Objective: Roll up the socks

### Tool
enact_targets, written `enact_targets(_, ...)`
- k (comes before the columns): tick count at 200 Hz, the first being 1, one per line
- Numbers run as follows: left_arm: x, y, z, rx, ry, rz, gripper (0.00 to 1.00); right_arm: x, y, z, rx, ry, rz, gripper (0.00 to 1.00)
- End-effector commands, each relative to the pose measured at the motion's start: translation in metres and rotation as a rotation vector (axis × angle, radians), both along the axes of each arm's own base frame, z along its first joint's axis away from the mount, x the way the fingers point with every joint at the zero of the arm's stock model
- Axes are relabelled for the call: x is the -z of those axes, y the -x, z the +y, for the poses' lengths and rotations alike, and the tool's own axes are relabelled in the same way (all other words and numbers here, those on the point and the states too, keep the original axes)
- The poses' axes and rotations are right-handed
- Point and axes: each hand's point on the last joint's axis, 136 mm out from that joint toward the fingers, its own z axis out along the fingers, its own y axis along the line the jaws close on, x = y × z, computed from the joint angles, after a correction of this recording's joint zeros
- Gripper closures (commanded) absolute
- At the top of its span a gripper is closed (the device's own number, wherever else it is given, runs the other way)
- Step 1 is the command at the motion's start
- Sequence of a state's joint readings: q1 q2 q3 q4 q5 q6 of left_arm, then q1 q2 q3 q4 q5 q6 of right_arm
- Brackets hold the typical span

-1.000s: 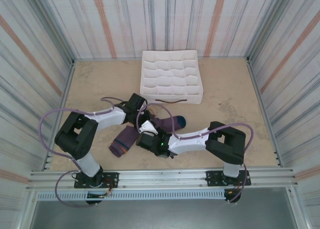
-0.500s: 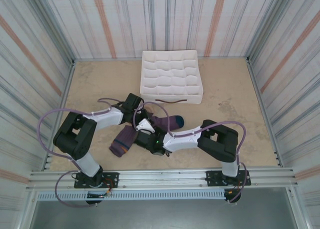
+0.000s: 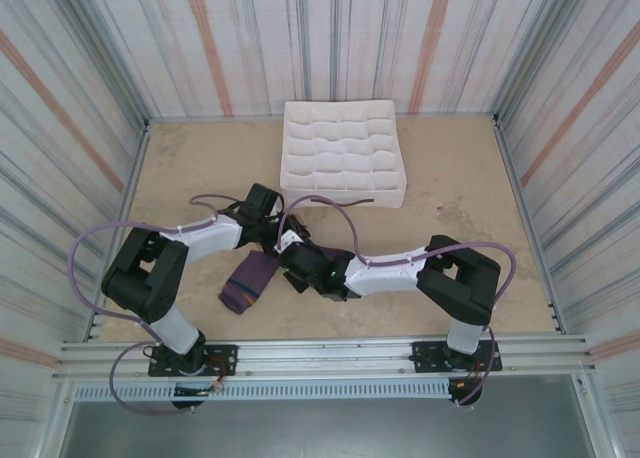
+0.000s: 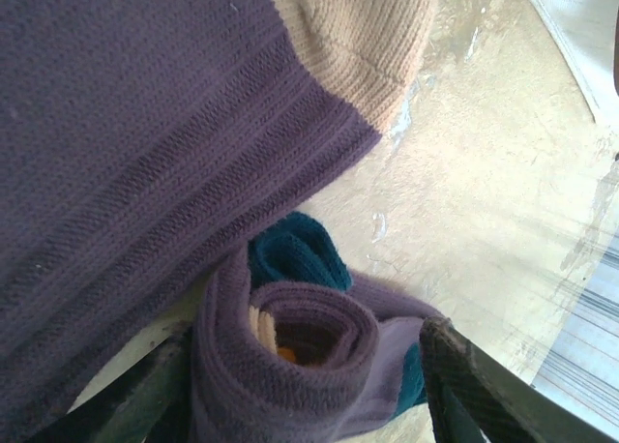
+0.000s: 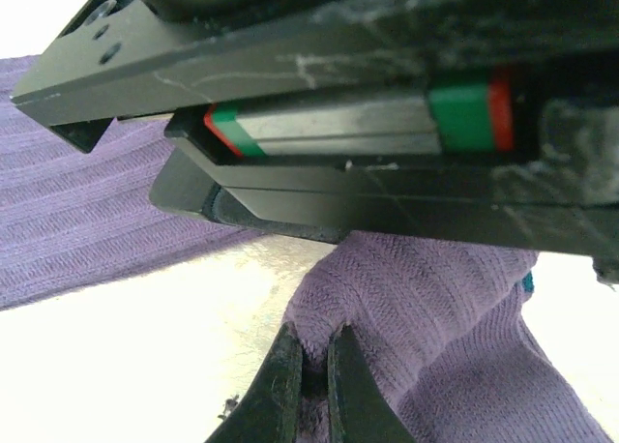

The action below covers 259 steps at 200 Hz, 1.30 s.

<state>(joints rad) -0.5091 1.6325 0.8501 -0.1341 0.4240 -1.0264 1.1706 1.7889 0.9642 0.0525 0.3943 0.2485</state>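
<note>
One purple sock is rolled into a bundle, with teal and a bit of orange showing at its core. My left gripper is part open around this roll, a finger on each side. My right gripper sits right next to it, its fingers pinching a fold of the same sock's purple fabric. The second sock lies flat on the table left of both grippers, its purple body ending in a tan-orange end.
The white fabric grid-compartment box stands at the back of the table, just beyond the grippers. Striped walls enclose the tan table. The left gripper's body hangs close above the right gripper's fingers.
The right gripper has moved left toward the left gripper. The sock's tail with the teal heel, stretched out to the right before, is now gathered into the roll.
</note>
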Motion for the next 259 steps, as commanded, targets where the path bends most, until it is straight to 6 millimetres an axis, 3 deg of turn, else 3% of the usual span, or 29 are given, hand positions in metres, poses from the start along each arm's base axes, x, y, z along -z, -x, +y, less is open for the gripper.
enact_targets(1,-0.021,0.016,0.002,0.066,0.044,-0.004,0.40,0.034,-0.019,-0.063,0.196,0.127,0.077,1.00)
enact_targets(77,-0.006,0.014,0.017,0.110,-0.086,-0.006,0.40,0.033,-0.013,-0.063,0.138,0.297,-0.040,1.00)
enact_targets(122,-0.003,0.010,0.005,0.111,0.017,0.018,0.39,0.034,-0.009,-0.070,0.088,0.311,-0.058,1.00)
enact_targets(172,-0.001,0.007,0.006,0.110,0.007,0.031,0.39,0.036,-0.006,-0.095,0.047,0.397,-0.124,1.00)
enact_targets(226,-0.010,0.003,0.002,0.094,0.043,0.021,0.39,0.033,-0.002,-0.099,0.029,0.326,-0.086,1.00)
enact_targets(259,-0.019,0.002,0.000,0.097,0.056,0.011,0.40,0.030,-0.002,-0.101,0.081,0.089,0.120,1.00)
